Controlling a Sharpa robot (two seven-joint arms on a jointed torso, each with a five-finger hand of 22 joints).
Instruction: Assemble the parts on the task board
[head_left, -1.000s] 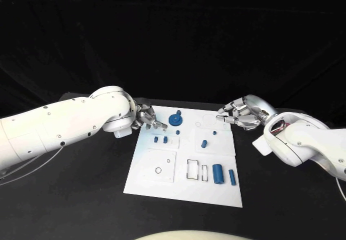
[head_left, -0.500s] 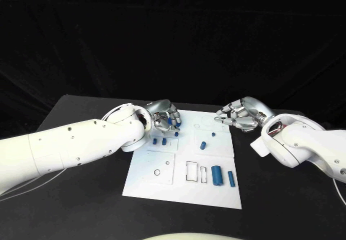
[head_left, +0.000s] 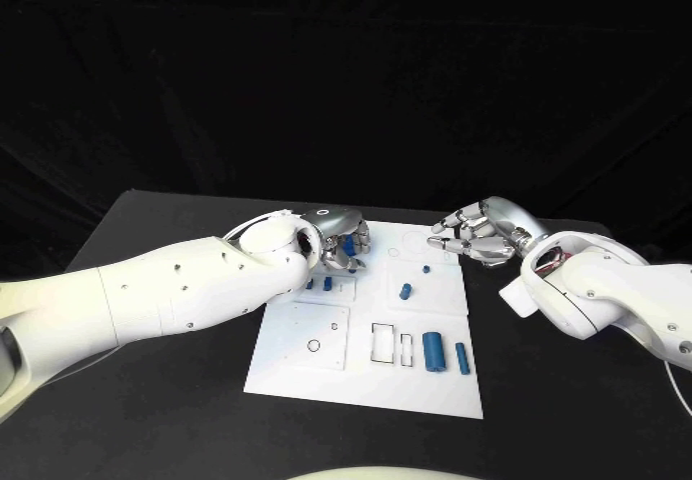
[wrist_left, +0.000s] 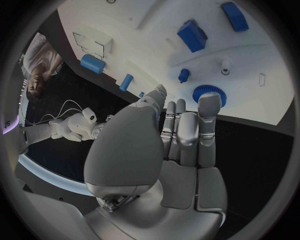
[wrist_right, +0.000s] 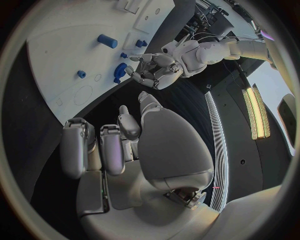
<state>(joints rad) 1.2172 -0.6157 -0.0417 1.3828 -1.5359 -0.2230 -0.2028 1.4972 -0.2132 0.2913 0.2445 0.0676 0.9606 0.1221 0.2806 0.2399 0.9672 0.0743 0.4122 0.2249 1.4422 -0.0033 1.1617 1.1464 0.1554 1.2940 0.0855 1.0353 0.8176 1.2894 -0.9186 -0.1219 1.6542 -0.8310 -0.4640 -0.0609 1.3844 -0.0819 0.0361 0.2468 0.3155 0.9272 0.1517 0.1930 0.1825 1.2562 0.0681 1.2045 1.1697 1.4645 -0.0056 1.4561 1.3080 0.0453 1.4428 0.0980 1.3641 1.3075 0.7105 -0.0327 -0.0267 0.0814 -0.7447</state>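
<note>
Black table (head_left: 159, 400), black backdrop (head_left: 346, 90), lit ceiling panel (wrist_right: 255, 110)

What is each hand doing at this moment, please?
Left hand: part open, fingers curled over the blue gear, holding nothing.
Right hand: fingers loosely curled at the task board edge, holding nothing.

The white task board (head_left: 361, 385) lies flat in the middle of the black table. A blue toothed gear (wrist_left: 209, 93) sits at its far edge. Two blue blocks (head_left: 327, 284) sit side by side below it, a short peg (head_left: 405, 291) mid-board, and two blue cylinders (head_left: 449, 351) lie near the front right.
</note>
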